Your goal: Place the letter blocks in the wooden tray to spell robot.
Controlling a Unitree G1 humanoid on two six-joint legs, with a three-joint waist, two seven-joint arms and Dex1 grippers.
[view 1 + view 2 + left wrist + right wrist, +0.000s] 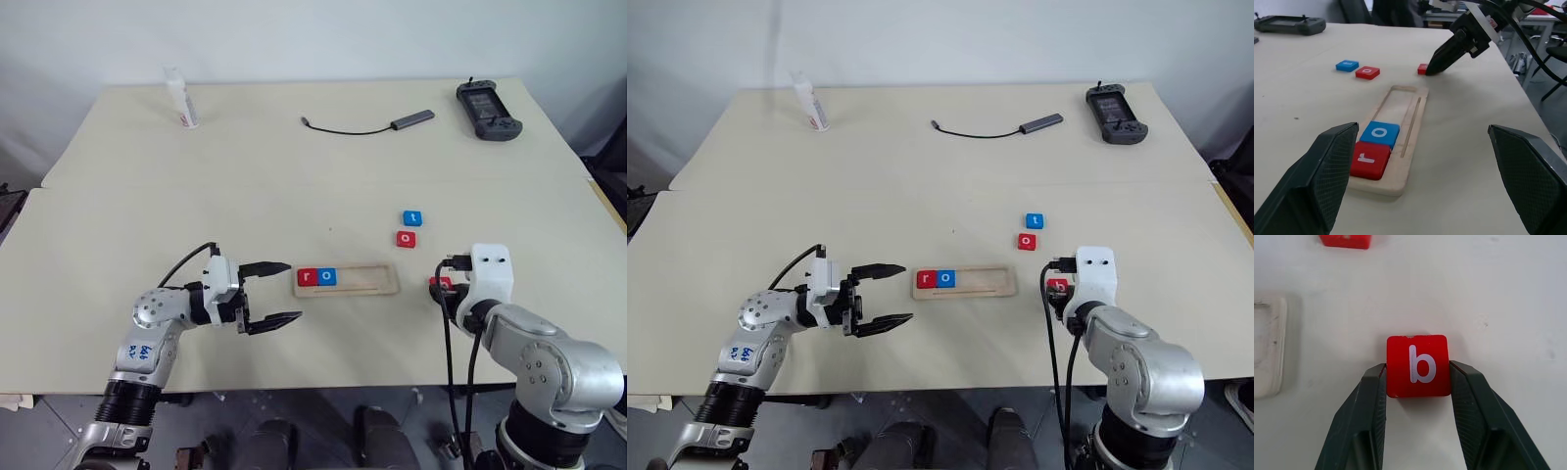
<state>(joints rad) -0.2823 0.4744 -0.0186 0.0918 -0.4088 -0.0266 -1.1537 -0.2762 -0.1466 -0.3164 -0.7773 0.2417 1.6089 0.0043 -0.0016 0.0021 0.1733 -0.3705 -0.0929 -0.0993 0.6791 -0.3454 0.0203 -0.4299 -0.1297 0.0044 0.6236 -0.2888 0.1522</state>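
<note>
The wooden tray (370, 280) lies near the table's front edge. A red r block (308, 277) and a blue o block (327, 277) sit side by side at its left end. Behind the tray's right end, a blue t block (412, 217) and a red o block (407, 238) rest on the table. My right gripper (1418, 369) is shut on the red b block (1418, 364) just right of the tray, its fingers (1371, 401) pressed to both sides. My left gripper (294, 291) hangs open just left of the tray, pointing at it, with nothing between its fingers.
At the back of the table lie a white bottle (182, 98), a dark cable with adapter (372, 125) and a black handheld controller (488, 110). A seam runs across the table between them and the blocks.
</note>
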